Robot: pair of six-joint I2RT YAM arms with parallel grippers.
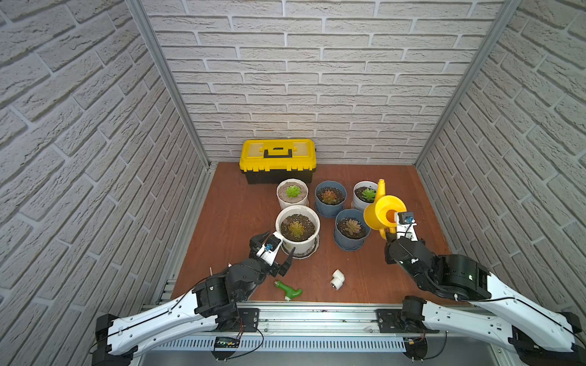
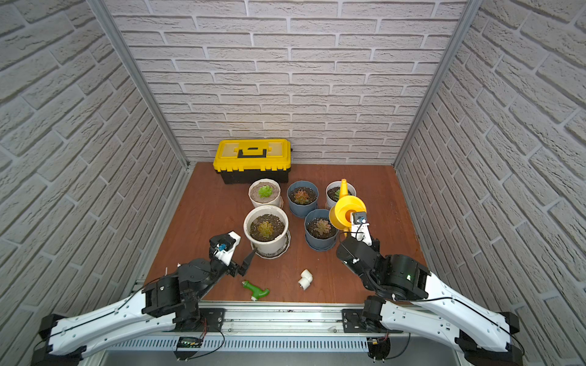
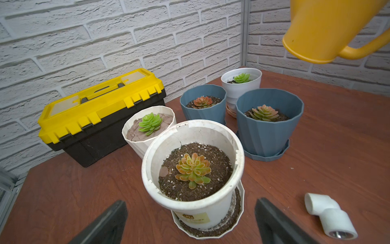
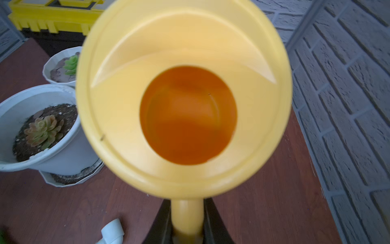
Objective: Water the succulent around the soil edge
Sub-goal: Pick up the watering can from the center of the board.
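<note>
On the table, the carrying step is judged to be in hand: no water is seen on the way to any pot. The big white pot, standing in a saucer at the front left of the pot group, is taken as the target. At its front left is the left pincer, whose jaws are spread wide and do not touch it. Its succulent is planted in the middle of dark soil, with a free ring of soil around it.

The yellow can is held up in the air at the right of the group, well apart from that pot. Its handle is clamped in the right pincer, and its spout is pointed toward the back wall. Whether water is inside cannot be told.

For the next move, the can must be carried leftward and turned, so that the spout is brought over the soil edge. Only then should it be tipped, gently.

A toolbox is placed at the back, out of the way. The front blue pot is found between can and target, so the can should be kept high above it. A pipe elbow and a green fitting are lying near the front edge, below the likely path.
</note>
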